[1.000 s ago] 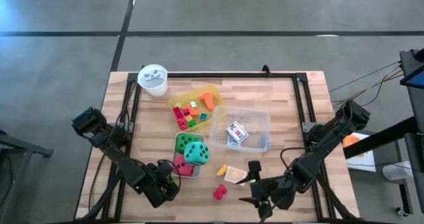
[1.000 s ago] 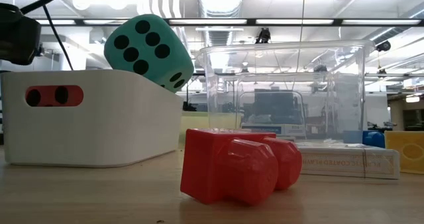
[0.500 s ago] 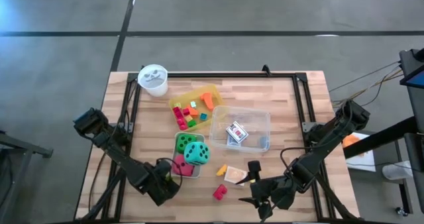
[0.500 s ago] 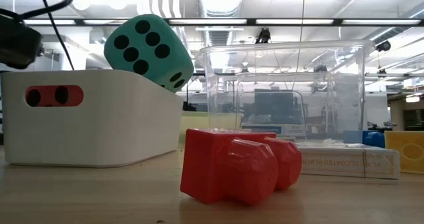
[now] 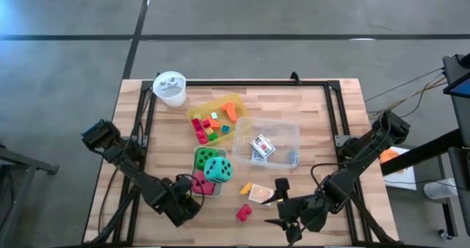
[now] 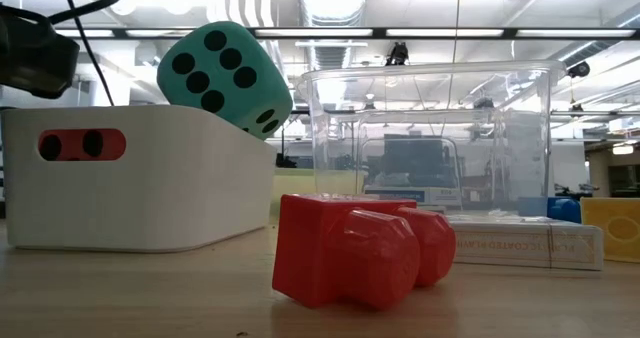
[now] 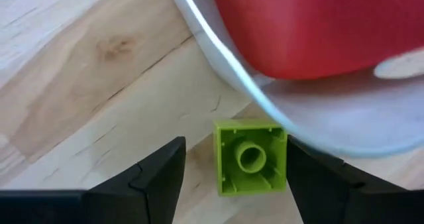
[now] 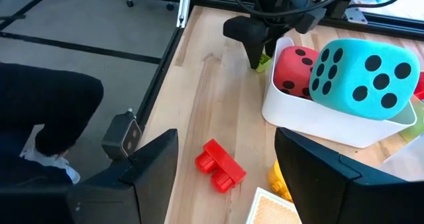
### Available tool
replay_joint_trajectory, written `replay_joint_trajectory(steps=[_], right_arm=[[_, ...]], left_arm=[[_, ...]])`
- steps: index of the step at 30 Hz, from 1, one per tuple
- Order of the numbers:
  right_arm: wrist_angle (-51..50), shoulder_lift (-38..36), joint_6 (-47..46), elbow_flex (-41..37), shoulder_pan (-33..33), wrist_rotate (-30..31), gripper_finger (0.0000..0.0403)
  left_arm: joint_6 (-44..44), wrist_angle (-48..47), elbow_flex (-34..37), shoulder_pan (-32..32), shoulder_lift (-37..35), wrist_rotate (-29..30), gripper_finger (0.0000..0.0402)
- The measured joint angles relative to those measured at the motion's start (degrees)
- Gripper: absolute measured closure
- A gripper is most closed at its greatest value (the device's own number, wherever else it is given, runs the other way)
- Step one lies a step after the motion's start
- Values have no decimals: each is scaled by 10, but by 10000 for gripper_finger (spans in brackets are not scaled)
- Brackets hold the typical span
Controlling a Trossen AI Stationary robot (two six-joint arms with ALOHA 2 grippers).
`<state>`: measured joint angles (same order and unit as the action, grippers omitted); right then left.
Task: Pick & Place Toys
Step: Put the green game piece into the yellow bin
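- Fingers of my left gripper [image 7: 228, 177] straddle the green block [image 7: 250, 157], part open, not yet gripping.
- Block sits on the table beside the white bin [image 7: 311, 111].
- I'd centre, close squarely, avoid the rim.
- Right gripper [image 8: 225, 171] waits, part open, empty.

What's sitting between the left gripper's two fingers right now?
A small green block lies on the wood between the left gripper fingers, just outside the white bin holding the red die. The left wrist view shows it.
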<state>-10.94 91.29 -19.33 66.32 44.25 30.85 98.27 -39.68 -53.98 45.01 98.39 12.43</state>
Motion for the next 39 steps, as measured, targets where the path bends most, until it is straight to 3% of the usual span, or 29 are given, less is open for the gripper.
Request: replay_joint_trajectory(steps=[13, 16, 21, 28, 36, 39], right_arm=[[8, 0, -2, 0, 0, -14, 157], [8, 0, -2, 0, 0, -14, 157], [9, 0, -2, 0, 0, -15, 157], [9, 0, -2, 0, 0, -15, 157], [11, 0, -2, 0, 0, -14, 157], [11, 0, -2, 0, 0, -13, 157]], left_arm=[[-26, 5, -5, -5, 32, -11, 165], [-25, -10, -10, -5, 28, -12, 190], [-54, -22, -23, -5, 28, -17, 286], [-102, -38, -46, 0, 27, -39, 286], [-100, -207, -103, 13, 0, -57, 286], [-75, -305, -140, 14, -11, -33, 286]])
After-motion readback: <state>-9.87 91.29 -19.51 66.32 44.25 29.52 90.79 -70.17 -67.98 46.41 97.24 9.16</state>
